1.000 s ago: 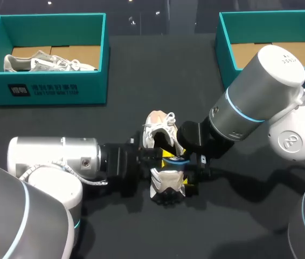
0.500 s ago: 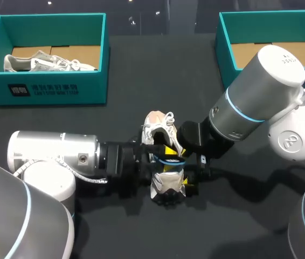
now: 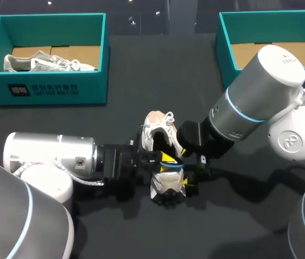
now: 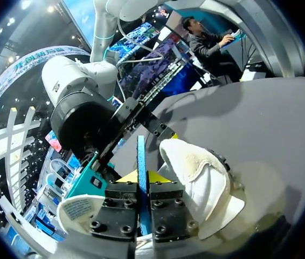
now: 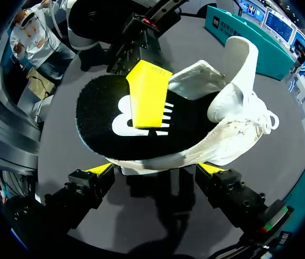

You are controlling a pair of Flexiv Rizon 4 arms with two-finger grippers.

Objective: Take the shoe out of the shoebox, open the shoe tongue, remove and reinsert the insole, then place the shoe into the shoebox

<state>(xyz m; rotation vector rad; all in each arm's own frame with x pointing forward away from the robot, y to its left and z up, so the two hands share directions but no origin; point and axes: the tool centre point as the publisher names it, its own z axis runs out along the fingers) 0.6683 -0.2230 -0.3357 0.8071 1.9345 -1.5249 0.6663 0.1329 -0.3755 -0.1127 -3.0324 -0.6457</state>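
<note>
Left tool (image 4: pixel 143 177): pinching the insole (image 5: pixel 101 108), probably to slide it.
Right tool (image 5: pixel 157 169): clamps the shoe (image 5: pixel 238 110), apparently steadying it.

The work surface is one table (image 3: pixel 141 81) with a flat, dark, matte top, plain and unpatterned across the head view. Soft shadows (image 3: pixel 233 179) lie on the top near its middle and toward its right side. A few small bright glints (image 3: pixel 131 20) show along the far side (whether on the top or beyond it cannot be determined).
</note>
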